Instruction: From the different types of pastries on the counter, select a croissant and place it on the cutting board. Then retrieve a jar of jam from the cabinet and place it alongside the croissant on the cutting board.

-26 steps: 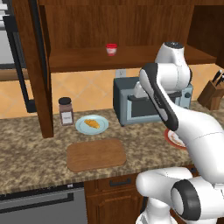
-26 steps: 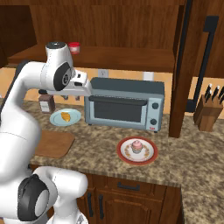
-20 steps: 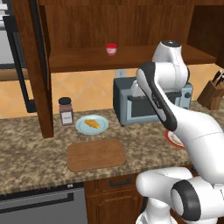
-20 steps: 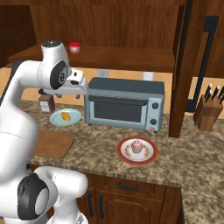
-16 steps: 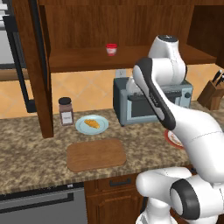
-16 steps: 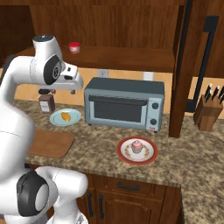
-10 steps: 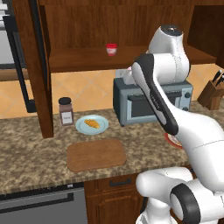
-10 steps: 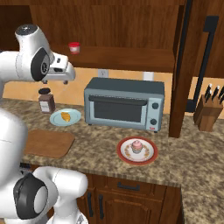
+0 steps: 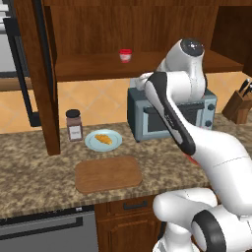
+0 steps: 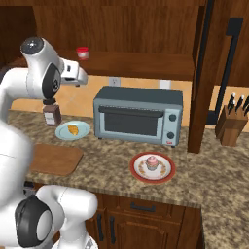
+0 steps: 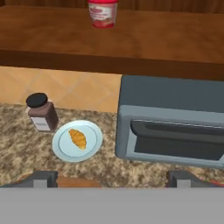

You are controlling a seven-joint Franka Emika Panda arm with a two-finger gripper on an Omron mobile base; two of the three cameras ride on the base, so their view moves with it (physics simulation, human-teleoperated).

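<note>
The croissant [image 9: 103,139] [image 10: 73,130] [image 11: 78,138] lies on a pale blue plate [image 11: 94,146] on the counter [image 9: 29,172], left of the toaster oven. The cutting board [image 9: 108,173] [image 10: 48,158] sits in front of it, bare. The jar of jam [image 9: 125,55] [image 10: 82,52] [image 11: 103,11] stands on the open shelf of the cabinet [image 9: 93,66]. A pink-frosted cupcake [image 10: 152,163], the other of the pastries, rests on a red-rimmed plate. My gripper [image 11: 112,179] [image 10: 81,76] is open and holds nothing, high above the toaster's left end and just below shelf level.
A dark-lidded brown jar [image 9: 74,125] [image 11: 41,112] stands beside the croissant plate. The grey toaster oven [image 9: 170,113] [image 10: 138,116] takes up the middle of the counter. A knife block [image 10: 233,126] stands at the right. A cabinet post [image 9: 42,74] rises at the left.
The arm has lifted and swung left, carrying the hand from in front of the toaster oven up to near the shelf. The objects have not moved.
</note>
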